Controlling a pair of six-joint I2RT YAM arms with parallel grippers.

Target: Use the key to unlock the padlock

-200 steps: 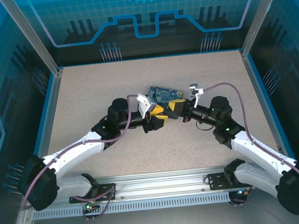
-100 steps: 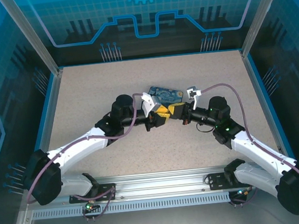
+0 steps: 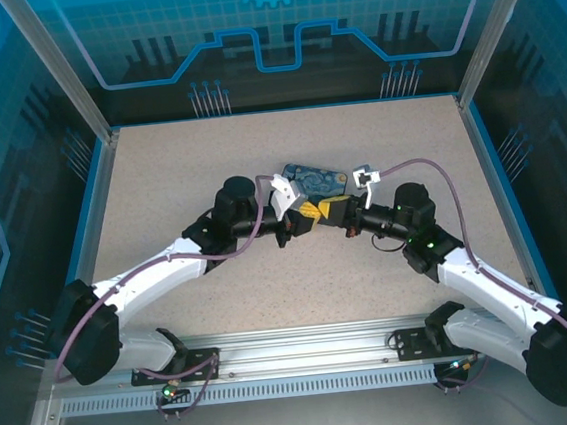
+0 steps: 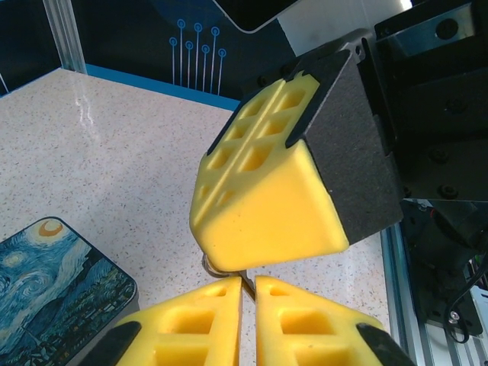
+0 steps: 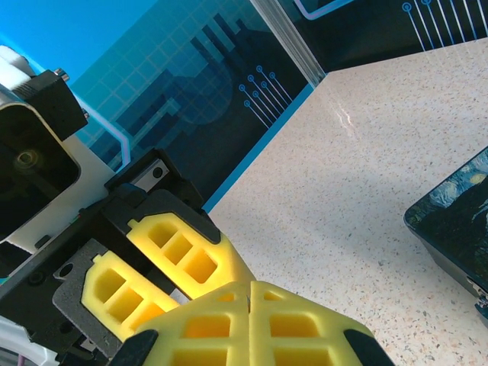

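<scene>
Speckled beige table (image 3: 160,184), blue-lit cage around it.

Top view: over the last second the left gripper (image 3: 302,217) has slid in and now meets the right gripper (image 3: 330,211) tip to tip. They sit just in front of the tin (image 3: 318,176).

Left wrist: the left fingers have come nearly together, leaving only a thin slit. A thin dark sliver, the key (image 4: 245,280) we reckon, runs into that slit. Just above it a thin curved bit of metal, likely the padlock (image 4: 216,266), pokes out under the right fingertips (shackle too hidden to confirm). We judge it's pinched there.

Right wrist: the right fingers are pressed flat with the seam closed, and the tip is too tight to see what's clamped. The left fingers sit right against them.

What it means: each gripper now looks to have its part. We judge that seating or turning the key is the step in hand, and the lock isn't visibly open yet.
</scene>
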